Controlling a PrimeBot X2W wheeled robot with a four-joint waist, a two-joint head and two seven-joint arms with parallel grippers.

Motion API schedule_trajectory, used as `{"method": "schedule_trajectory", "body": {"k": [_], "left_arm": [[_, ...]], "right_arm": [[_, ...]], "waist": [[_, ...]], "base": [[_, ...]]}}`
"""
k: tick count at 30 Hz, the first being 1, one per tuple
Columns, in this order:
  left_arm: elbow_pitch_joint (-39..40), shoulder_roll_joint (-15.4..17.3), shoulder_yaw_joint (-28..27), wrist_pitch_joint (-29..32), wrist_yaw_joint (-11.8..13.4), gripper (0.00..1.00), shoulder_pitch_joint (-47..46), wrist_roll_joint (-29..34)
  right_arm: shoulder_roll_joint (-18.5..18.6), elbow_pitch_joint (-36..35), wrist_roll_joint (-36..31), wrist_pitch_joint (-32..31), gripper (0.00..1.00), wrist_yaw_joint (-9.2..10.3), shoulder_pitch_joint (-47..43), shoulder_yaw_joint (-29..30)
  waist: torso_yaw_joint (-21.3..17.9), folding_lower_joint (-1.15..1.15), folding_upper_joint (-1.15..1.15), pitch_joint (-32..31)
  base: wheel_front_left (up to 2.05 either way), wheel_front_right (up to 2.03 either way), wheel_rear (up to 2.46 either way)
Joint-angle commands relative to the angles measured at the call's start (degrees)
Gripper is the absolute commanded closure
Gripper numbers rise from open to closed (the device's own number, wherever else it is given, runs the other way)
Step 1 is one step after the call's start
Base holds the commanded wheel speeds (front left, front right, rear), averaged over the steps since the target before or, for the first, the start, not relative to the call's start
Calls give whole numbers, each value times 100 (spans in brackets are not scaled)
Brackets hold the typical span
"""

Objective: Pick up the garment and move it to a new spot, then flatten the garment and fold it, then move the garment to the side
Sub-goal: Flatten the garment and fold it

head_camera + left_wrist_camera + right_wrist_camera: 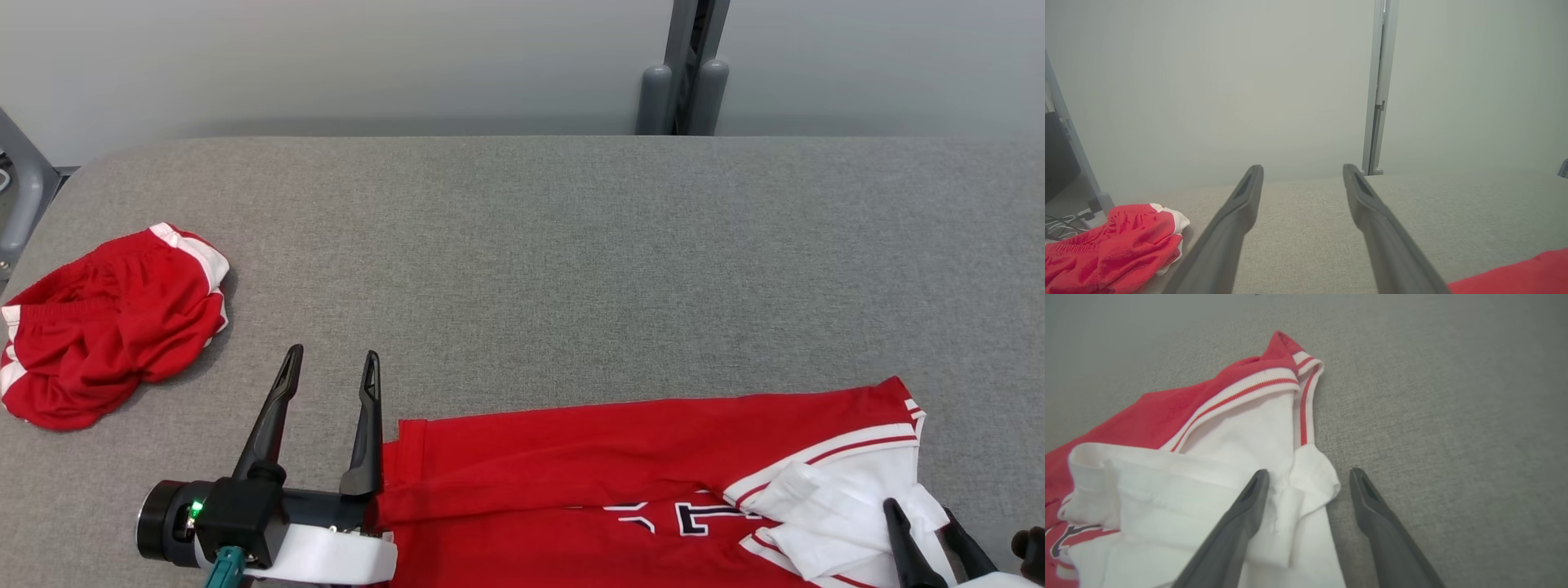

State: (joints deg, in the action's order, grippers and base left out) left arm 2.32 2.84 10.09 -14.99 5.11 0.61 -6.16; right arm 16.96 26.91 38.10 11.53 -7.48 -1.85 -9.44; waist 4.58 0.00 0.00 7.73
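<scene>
From left: a crumpled pair of red shorts (114, 327) with white trim lies at the left end of the grey padded table (571, 245). The robot's left gripper (333, 355), fingers spread and holding nothing, hangs just beside the left end of the red jersey (571, 457), judged to be the garment being worked. The jersey lies stretched along the table's near edge, lettering up, with its white sleeve (841, 506) bunched at the right end. There the right gripper (918, 508), likewise spread wide and gripping nothing, sits with one finger over the sleeve cloth and the other over bare table. The jersey looks laid out in its new spot and roughly flat. The rumpled sleeve suggests smoothing is unfinished, with the rest of the folding and the move aside yet to do. Count: two garments, two grippers, one table.
</scene>
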Motion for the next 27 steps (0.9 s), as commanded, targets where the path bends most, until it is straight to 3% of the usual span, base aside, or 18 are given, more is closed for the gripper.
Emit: {"method": "schedule_trajectory", "body": {"k": [1,5,8,20,27], "left_arm": [[4,16,-21,-19,11,0,-97,-6],[9,16,-42,-19,16,0,-118,4],[12,14,-37,-19,8,0,-129,14],[12,15,-27,-19,11,0,-83,-107],[68,15,24,-18,16,0,-115,-130]], "right_arm": [[-16,62,119,-53,0,-3,97,-99],[-24,74,271,-93,0,-3,162,-293],[-16,69,424,-140,100,-4,209,-505],[329,154,894,123,100,0,524,-539],[887,340,1168,70,100,0,716,-409]], "waist": [[18,0,0,20],[30,0,0,42],[45,0,0,59],[23,0,0,32],[-1,0,0,41]], "base": [[0,0,0],[0,0,0],[0,0,0],[0,0,0],[0,0,0]]}}
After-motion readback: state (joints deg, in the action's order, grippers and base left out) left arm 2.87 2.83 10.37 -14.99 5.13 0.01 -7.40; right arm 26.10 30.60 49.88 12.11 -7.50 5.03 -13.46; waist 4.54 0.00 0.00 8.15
